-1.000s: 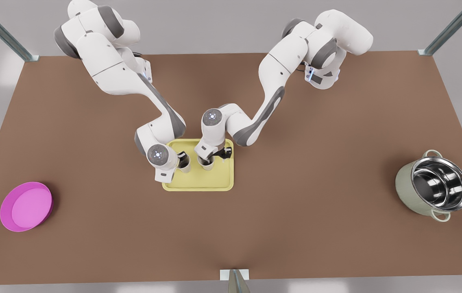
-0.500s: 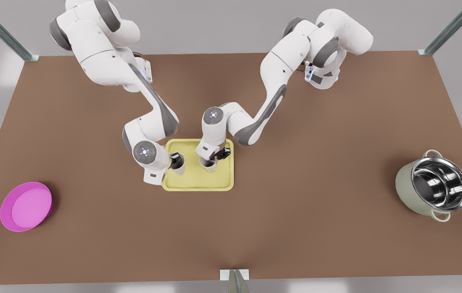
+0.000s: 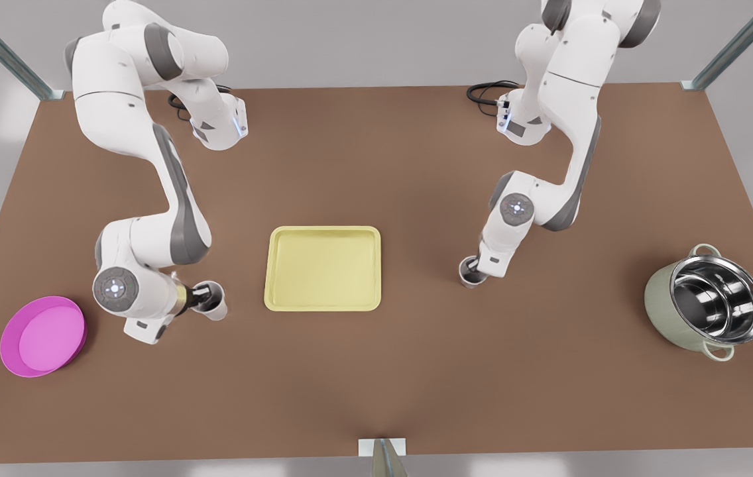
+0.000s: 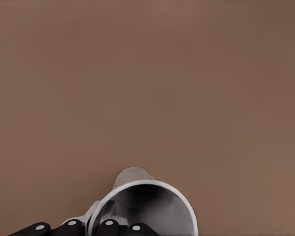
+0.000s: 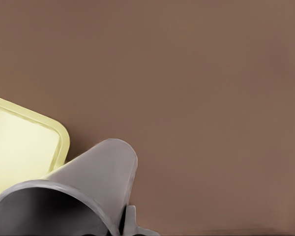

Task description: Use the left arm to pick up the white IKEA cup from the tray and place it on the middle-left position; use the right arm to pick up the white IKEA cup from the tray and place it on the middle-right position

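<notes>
Right now I am holding a white cup in each gripper. Nearest the tabletop's front edge, my left gripper (image 3: pixel 199 299) is clenching the rim of its white cup (image 3: pixel 213 300) beside the magenta dish (image 3: pixel 42 336), off the tray's (image 3: pixel 323 268) side toward the front view's left. Slightly farther back, my right gripper (image 3: pixel 474 268) is pinching the other white cup (image 3: pixel 468 272), well apart from the tray, toward the steel pot (image 3: pixel 708 301). Both cups are hanging over bare brown table (image 3: pixel 376 384).
</notes>
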Action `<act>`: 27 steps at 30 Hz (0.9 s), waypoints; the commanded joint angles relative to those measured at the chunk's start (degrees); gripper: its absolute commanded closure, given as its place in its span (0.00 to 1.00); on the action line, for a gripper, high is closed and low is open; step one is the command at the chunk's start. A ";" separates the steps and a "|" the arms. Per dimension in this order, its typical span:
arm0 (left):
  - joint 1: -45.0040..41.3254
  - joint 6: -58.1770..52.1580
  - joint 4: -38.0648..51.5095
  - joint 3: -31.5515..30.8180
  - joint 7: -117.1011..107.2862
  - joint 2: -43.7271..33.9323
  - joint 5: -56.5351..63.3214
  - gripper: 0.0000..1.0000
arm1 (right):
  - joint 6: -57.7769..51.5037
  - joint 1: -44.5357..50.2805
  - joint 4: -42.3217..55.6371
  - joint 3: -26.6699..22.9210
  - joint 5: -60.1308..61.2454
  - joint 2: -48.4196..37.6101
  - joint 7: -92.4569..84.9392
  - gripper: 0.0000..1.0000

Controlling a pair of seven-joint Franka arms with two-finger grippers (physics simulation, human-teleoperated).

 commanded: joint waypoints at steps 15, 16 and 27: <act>1.31 11.96 -3.90 -0.12 29.95 -0.53 -1.70 0.76 | 5.88 -7.19 6.18 -5.07 6.10 11.81 -32.99 0.82; 1.31 11.96 -3.90 -0.12 29.95 -0.62 -1.70 0.74 | 6.68 -7.81 6.18 -5.07 6.19 12.51 -34.22 0.82; 1.39 -15.19 3.04 0.06 29.78 -12.83 -1.87 0.00 | 8.87 -8.42 6.18 -4.81 6.10 15.06 -34.49 0.81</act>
